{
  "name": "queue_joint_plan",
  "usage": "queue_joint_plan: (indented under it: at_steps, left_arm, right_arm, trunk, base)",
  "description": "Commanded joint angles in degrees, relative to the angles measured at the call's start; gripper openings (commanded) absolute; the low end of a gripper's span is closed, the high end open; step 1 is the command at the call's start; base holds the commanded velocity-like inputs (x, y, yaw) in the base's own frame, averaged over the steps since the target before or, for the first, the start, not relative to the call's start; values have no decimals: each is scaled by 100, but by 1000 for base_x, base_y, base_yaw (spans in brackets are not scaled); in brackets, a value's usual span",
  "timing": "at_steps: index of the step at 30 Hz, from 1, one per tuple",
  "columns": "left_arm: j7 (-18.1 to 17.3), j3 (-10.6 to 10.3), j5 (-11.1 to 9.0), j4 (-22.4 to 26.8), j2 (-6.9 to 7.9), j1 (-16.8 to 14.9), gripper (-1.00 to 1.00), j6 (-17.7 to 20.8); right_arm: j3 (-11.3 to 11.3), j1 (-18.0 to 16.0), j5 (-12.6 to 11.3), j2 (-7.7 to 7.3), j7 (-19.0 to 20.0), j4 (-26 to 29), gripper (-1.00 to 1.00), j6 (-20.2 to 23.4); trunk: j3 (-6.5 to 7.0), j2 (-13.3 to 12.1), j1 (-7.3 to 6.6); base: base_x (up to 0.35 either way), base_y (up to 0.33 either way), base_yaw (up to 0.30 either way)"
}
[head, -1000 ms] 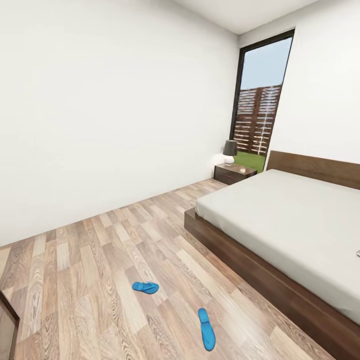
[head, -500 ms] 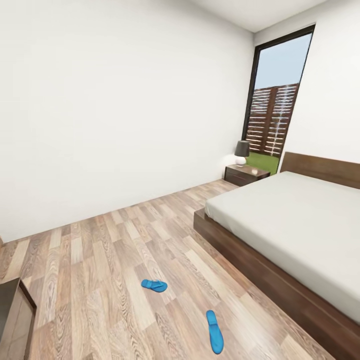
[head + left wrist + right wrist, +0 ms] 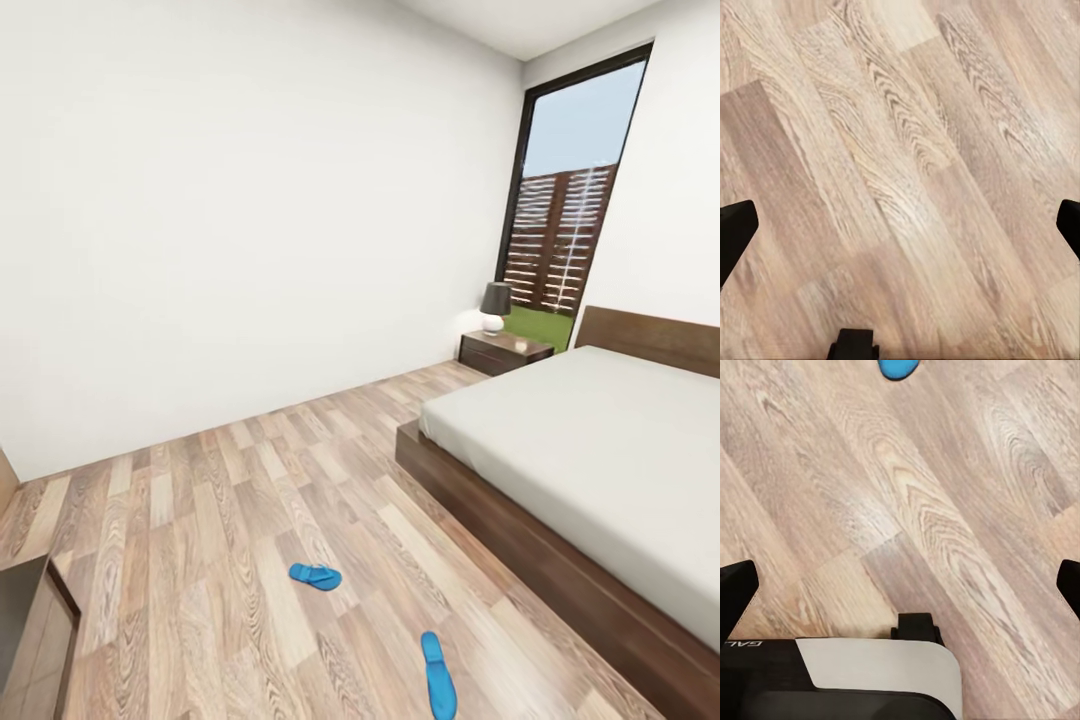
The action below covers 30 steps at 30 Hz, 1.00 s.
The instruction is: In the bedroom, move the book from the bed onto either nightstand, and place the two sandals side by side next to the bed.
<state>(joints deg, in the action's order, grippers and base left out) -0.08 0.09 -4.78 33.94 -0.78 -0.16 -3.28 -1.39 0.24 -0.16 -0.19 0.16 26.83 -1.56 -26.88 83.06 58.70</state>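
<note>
A: Where are the sandals seen?

B: Both are seen lying on the wood-plank floor in the head view, well apart from each other. The far sandal is found out on the open floor, away from the bed. The near sandal is found close to the bottom edge of that view, nearer the bed's long side edge but not touching its frame.

A: How are they turned?

B: The near sandal's long axis is laid roughly away from the robot, almost along the bed's side. The far sandal's axis is laid across that, so the two are set nearly at right angles. Which end is the toe cannot be told at this size.

A: And the grippers?

B: The left gripper is held with its fingers wide apart over bare planks. The right gripper is likewise spread and nothing is held between its fingers; a blue sandal tip is caught just ahead of it in the right wrist view. It is judged to be the near sandal, so the right arm is taken as the nearer one.

A: The book?

B: Its place cannot be given; the part of the mattress that can be seen is bare. A nightstand is seen at the bed's head corner, by the window, with a lamp on its top.

A: What is called for next?

B: The near sandal would probably be reached forward and down by the right arm, with the far one then brought beside it and turned parallel.
</note>
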Motion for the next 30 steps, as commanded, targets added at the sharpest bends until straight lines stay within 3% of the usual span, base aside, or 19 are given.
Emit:
queue_joint_plan:
  at_steps: [1,18,30]
  left_arm:
    - [-1,0,-50,-2,-1,-2,100,-14]
    - [-1,0,-49,-2,-1,-2,100,-14]
    - [-1,0,-49,-2,-1,-2,100,-14]
  right_arm:
    - [-10,2,-2,1,2,7,100,-10]
    - [-10,2,-2,3,0,7,100,-11]
    - [-10,2,-2,2,2,7,100,-9]
  trunk:
    - [-4,2,3]
    - [-4,2,3]
    - [-4,2,3]
  base:
    - [283,0,1]
    - [298,0,0]
    - [32,0,0]
